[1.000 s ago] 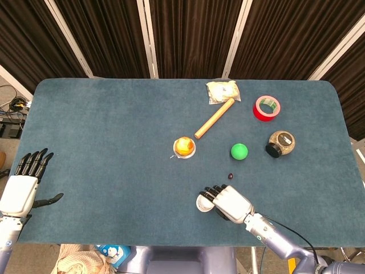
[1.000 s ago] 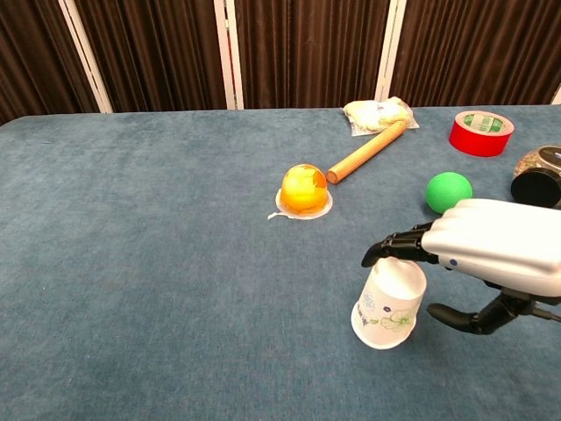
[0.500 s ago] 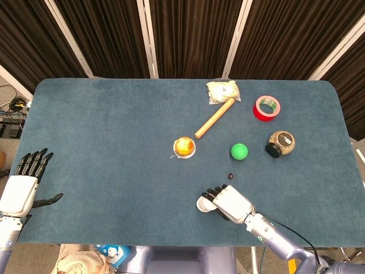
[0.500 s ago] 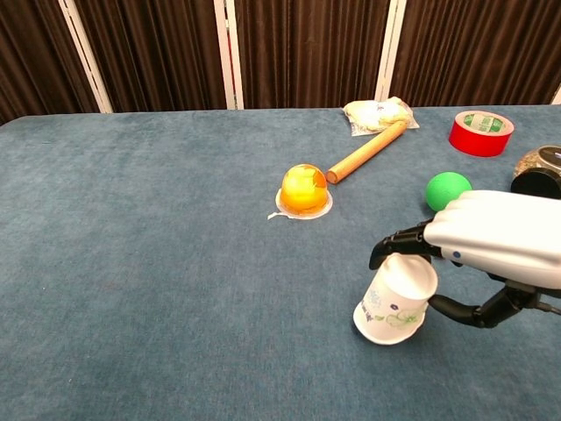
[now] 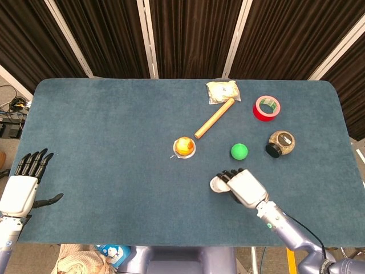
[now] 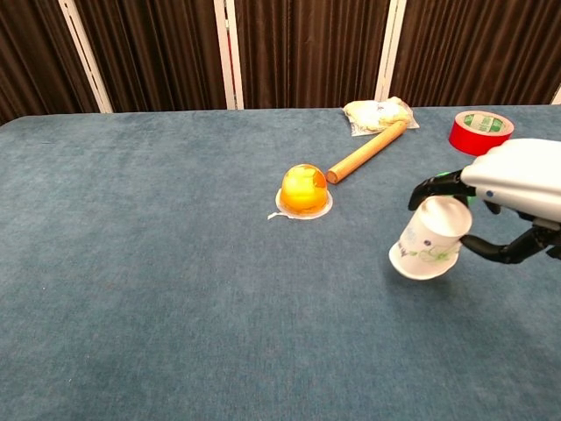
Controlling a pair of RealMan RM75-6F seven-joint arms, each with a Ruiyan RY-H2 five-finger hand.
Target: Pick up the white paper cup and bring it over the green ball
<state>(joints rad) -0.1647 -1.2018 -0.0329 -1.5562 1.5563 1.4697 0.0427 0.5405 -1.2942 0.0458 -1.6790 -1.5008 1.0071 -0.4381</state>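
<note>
My right hand [image 5: 245, 187] [image 6: 517, 184] holds the white paper cup [image 6: 429, 239] [image 5: 217, 183] upside down and tilted, lifted off the table. The cup hangs to the near left of the green ball [image 5: 239, 151]. In the chest view the hand and cup hide nearly all of the ball. My left hand [image 5: 23, 184] rests at the table's near left edge with its fingers spread and nothing in it; the chest view does not show it.
An orange jelly dome [image 5: 183, 146] [image 6: 303, 189] sits mid-table, with a wooden rod [image 5: 214, 119] [image 6: 366, 152] and a cream packet [image 5: 223, 91] behind it. Right of the ball are a red tape roll [image 5: 267, 108] [image 6: 480, 132] and a dark-lidded jar [image 5: 280, 143].
My right hand has lifted the cup off the table and carried it up and to the right, toward the green ball. The left hand has stayed still.
</note>
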